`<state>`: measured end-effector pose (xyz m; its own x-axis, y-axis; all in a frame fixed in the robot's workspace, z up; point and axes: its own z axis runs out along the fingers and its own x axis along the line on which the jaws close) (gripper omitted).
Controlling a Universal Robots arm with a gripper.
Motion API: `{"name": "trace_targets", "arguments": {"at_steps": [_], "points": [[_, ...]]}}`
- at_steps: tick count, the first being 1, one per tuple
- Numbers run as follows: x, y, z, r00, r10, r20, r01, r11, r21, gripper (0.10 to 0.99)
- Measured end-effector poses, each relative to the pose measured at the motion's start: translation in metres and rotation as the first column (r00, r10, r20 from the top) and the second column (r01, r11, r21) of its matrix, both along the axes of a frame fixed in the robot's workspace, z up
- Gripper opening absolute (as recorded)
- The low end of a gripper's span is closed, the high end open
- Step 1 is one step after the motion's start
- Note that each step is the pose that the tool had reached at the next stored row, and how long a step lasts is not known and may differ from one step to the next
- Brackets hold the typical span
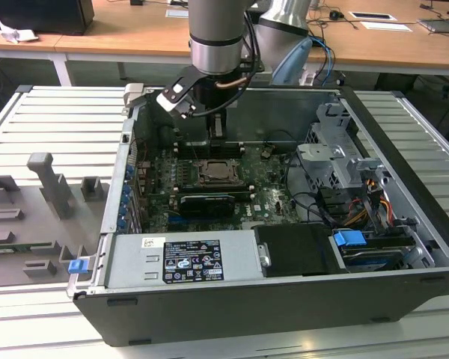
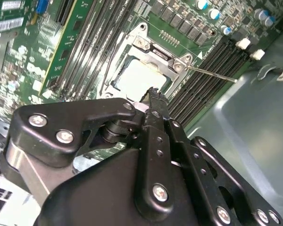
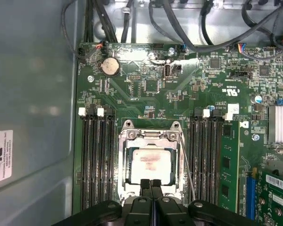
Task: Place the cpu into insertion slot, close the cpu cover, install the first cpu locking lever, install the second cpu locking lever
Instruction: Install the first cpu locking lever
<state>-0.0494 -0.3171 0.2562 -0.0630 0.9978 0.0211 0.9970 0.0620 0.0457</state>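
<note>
The cpu lies flat in the insertion slot on the green board, its beige metal top showing through the window of the cpu cover. The cover's silver frame lies down around the chip. A thin wire locking lever runs along one side of the socket, and in the second wrist view this lever angles away from the frame. My gripper is shut with nothing in it, its tips at the socket's edge. In the exterior view the gripper hangs just above the socket.
Long black memory slots flank the socket on both sides. Cables run along the board's edge, near a coin cell. The open case holds a drive cage and a power supply. Grey fixtures stand on the exterior view's left.
</note>
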Motion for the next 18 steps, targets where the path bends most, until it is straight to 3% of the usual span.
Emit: {"name": "trace_targets", "arguments": {"at_steps": [3, 6, 10, 13, 16, 18], "points": [[0.0000, 0.0000, 0.0000, 0.9978, 0.066, 0.0000, -0.066, 0.9978, 0.000, 0.106], [0.0000, 0.0000, -0.0002, 0.9912, 0.132, 0.0001, -0.132, 0.9912, 0.000, 0.106], [0.0000, 0.0000, -0.0005, 0.9788, 0.205, -0.0082, -0.205, 0.9788, 0.000, 0.106], [0.0000, 0.0000, -0.0006, 0.9660, 0.258, -0.0086, -0.258, 0.9660, 0.000, 0.106], [0.0000, 0.0000, -0.0006, 0.9459, 0.324, -0.0086, -0.324, 0.9459, 0.000, 0.106], [0.0000, 0.0000, -0.0006, 0.9362, 0.351, -0.0086, -0.351, 0.9362, 0.000, 0.106]]}}
